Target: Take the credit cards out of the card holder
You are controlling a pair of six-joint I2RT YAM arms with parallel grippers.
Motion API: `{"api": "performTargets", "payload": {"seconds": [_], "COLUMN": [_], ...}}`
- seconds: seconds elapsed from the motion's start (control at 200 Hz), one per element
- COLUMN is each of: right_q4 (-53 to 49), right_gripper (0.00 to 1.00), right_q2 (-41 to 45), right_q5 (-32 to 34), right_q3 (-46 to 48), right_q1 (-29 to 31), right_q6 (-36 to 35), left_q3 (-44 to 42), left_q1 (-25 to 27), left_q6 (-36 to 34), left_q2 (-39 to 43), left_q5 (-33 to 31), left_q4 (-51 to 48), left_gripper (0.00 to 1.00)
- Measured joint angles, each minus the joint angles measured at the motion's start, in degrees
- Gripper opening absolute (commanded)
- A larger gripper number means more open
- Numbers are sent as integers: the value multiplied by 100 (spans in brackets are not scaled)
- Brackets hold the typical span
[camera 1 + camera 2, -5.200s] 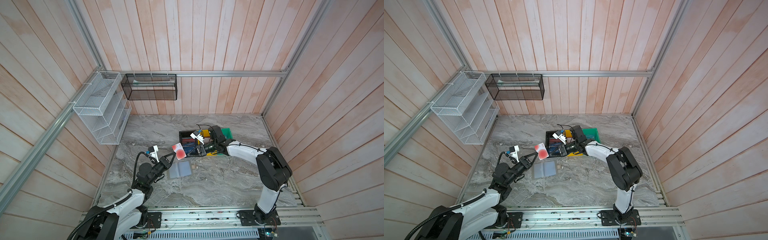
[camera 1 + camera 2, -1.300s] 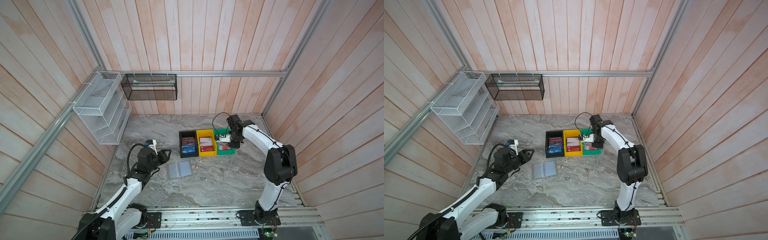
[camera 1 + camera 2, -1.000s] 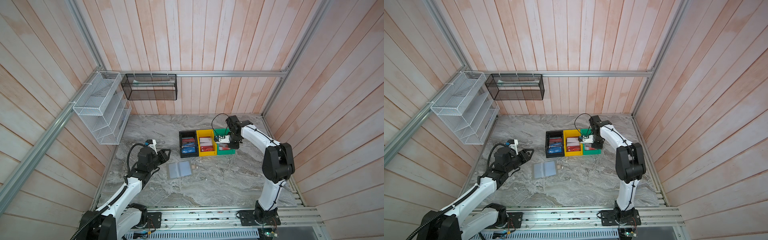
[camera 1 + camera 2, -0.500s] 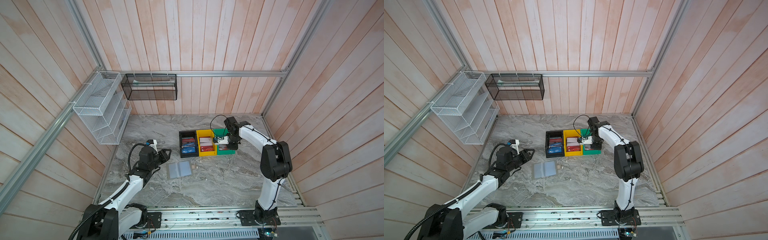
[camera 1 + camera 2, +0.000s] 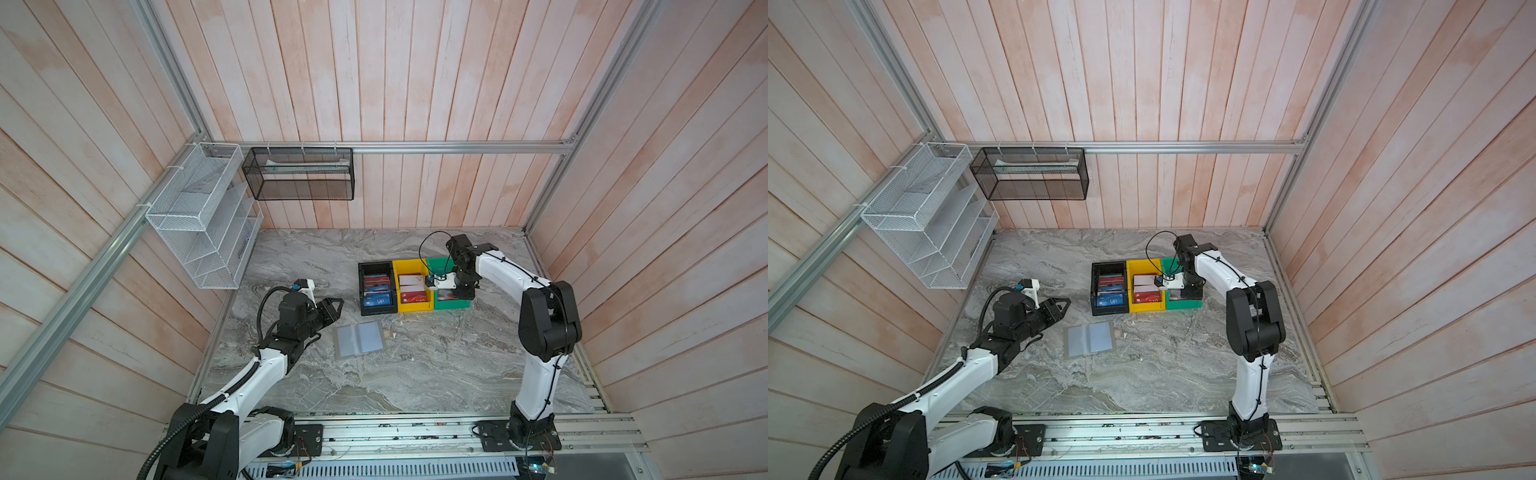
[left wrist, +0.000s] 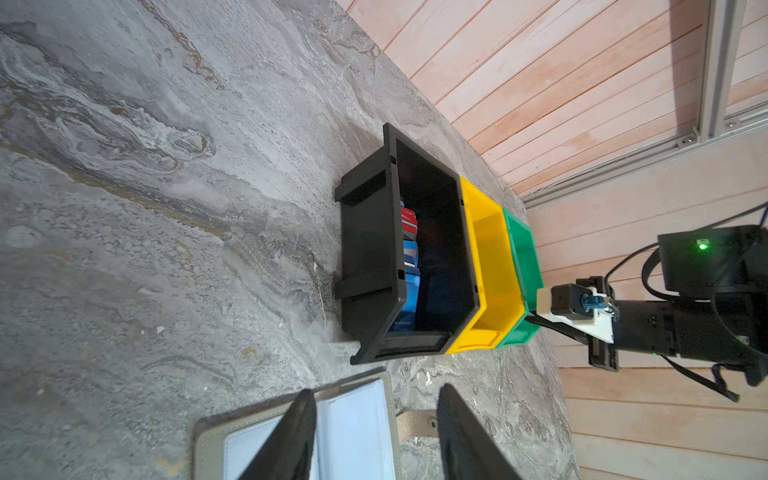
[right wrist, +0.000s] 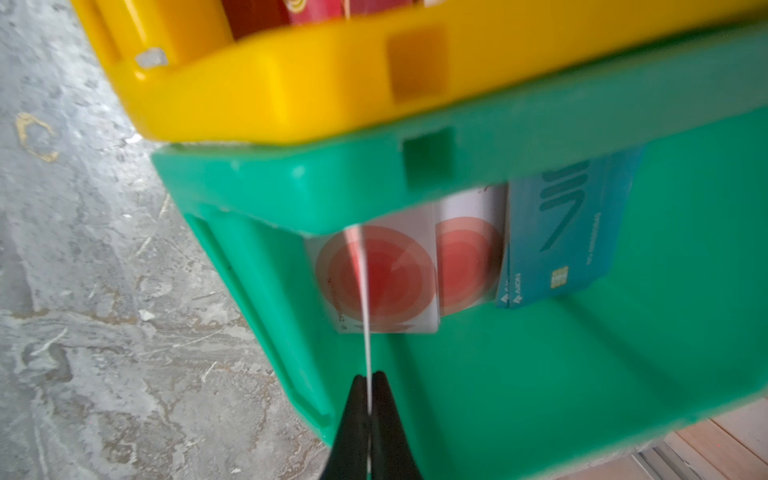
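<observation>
card holder [image 5: 358, 338] open flat; cards [image 5: 377, 300] in bins [image 5: 415, 308].

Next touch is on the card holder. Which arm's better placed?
Left. The open left gripper hovers beside the card holder. The right gripper is off at the green bin, shut on a card.

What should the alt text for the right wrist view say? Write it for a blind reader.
The right gripper pinches a thin card, seen edge-on, over a green bin holding two pale cards with red circles and a blue card. A yellow bin sits beside the green one on a grey marbled table.
</observation>
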State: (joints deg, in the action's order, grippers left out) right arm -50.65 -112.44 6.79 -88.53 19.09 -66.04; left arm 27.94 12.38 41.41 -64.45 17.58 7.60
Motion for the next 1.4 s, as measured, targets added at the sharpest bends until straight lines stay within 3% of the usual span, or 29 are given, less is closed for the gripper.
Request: {"api": "performTargets", "payload": {"seconds": [0.115, 0.56, 0.825, 0.91, 0.92, 0.93, 0.95, 1.095, 1.25, 1.4], "right_q4": [59, 160, 708, 1434, 1519, 1604, 1792, 3316, 4894, 6332], "right_gripper": [27, 29, 32, 32, 32, 32, 32, 34, 35, 37], "right_q2": [-2, -2, 472, 1241, 1364, 1443, 1681, 3136, 4098, 4562], "right_q5": [63, 92, -284, -590, -638, -662, -741, -1281, -2135, -2780], "right_q3": [2, 4, 22, 570, 664, 734, 933, 2422, 4089, 5635], "right_q1": [0, 0, -162, -422, -466, -496, -581, -1416, -2498, -2667], "right_q6": [35, 74, 1034, 1554, 1631, 1674, 1818, 2920, 4079, 4758], "left_q3": [0, -9, -7, 42, 55, 68, 101, 433, 501, 66], "left_q1": [-2, -22, -319, -485, -503, -520, -549, -651, -688, -717], "left_q6": [0, 17, -129, -278, -332, -323, -442, -984, -1707, -2337], "left_q2": [-7, -37, 118, 256, 273, 289, 319, 507, 791, 1016], "left_q5": [15, 17, -9, -94, -118, -133, -173, -533, -1080, -1569], "left_q4": [33, 94, -114, -260, -282, -293, -328, -485, -343, 367], "left_gripper": [51, 52, 55, 64, 70, 92, 100, 100, 100, 100]}}
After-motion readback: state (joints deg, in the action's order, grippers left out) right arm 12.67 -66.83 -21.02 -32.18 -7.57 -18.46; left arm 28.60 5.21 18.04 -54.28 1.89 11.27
